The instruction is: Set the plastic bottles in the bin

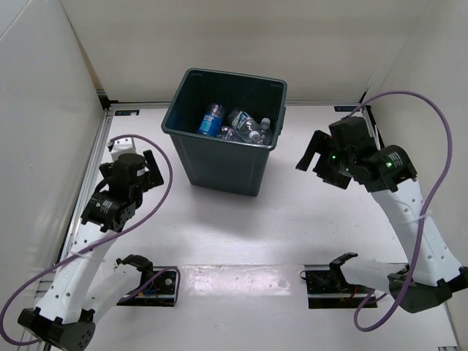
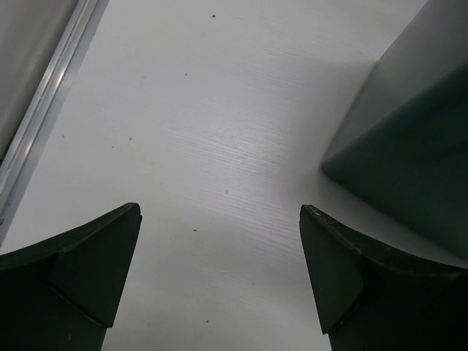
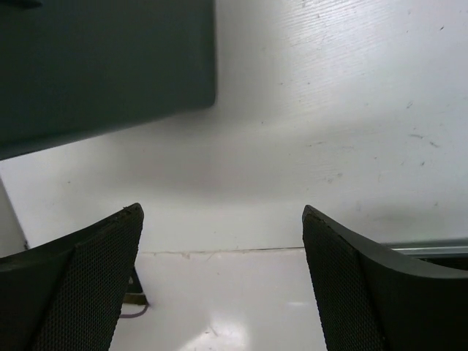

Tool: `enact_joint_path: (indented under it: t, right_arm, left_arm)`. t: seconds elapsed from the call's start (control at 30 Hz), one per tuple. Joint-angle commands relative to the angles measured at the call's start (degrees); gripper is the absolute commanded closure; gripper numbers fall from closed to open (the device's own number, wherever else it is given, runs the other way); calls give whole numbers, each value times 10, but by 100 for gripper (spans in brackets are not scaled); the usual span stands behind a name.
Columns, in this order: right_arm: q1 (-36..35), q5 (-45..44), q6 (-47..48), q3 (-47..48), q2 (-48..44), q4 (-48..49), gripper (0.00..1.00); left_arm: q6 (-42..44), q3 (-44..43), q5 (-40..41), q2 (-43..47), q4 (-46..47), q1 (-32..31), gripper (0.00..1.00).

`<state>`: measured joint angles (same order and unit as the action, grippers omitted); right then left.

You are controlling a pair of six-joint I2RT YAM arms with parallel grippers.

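The dark grey-green bin (image 1: 219, 164) stands at the far middle of the table. Several clear plastic bottles (image 1: 235, 124), some with blue labels, lie inside it. My left gripper (image 1: 152, 170) is open and empty, left of the bin; its wrist view (image 2: 219, 212) shows bare table and the bin's corner (image 2: 409, 161). My right gripper (image 1: 312, 153) is open and empty, raised to the right of the bin; its wrist view (image 3: 221, 212) shows the bin's side (image 3: 102, 66) at upper left. No bottle shows on the table.
White walls enclose the table on the left, back and right. An aluminium rail (image 2: 44, 110) runs along the left edge. Two arm bases with black mounts (image 1: 150, 281) sit at the near edge, purple cables looping from each arm.
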<state>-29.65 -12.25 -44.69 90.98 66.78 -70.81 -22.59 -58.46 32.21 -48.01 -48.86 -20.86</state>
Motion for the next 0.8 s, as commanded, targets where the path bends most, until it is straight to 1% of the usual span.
enact_joint_path:
  t: [0.0,0.13,0.2,0.27,0.33,0.37,0.4,0.43,0.47,0.53,0.57,0.63,0.67,0.7,0.73,0.77]
  right_arm:
    - [37,30,-24,-6,-39,1,10]
    - [92,49,-6,-12,-52,-18,10]
    - [139,64,13,-19,-54,-26,10]
    - [178,83,28,-31,-57,-28,10]
    - [221,108,40,-45,-63,-17,10]
    - [249,116,49,-54,-62,-14,10]
    - [274,146,57,-64,-65,-3,10]
    - [285,151,61,-69,-65,3,10]
    - [289,152,64,-75,-65,14,10]
    - [289,131,64,-73,-47,21,10]
    - [289,127,63,-70,-42,31,10]
    - [289,125,59,-70,-23,37,10]
    - [307,108,58,-68,-13,50,10]
    - [304,100,56,-59,-8,53,10]
    - [303,66,64,-45,4,55,10]
    - [281,58,72,-37,14,67,10]
  left_arm:
    - [-26,32,-34,24,46,-2,0]
    - [-45,57,-82,26,101,-1,0]
    - [-68,70,-101,22,126,-2,0]
    - [-114,86,-114,20,137,-2,0]
    - [-142,115,-129,20,166,-2,0]
    - [-158,124,-149,19,184,-2,0]
    - [-170,130,-157,20,199,-1,0]
    - [-171,145,-165,16,206,-1,0]
    - [-164,147,-180,13,220,-1,0]
    - [-152,143,-184,1,234,-2,0]
    - [-129,139,-181,-17,235,-2,0]
    - [-110,118,-159,-34,238,-1,0]
    - [-74,112,-155,-62,243,-2,0]
    - [-39,100,-152,-74,245,-1,0]
    - [-3,89,-152,-88,243,1,0]
    - [13,56,-151,-117,236,2,0]
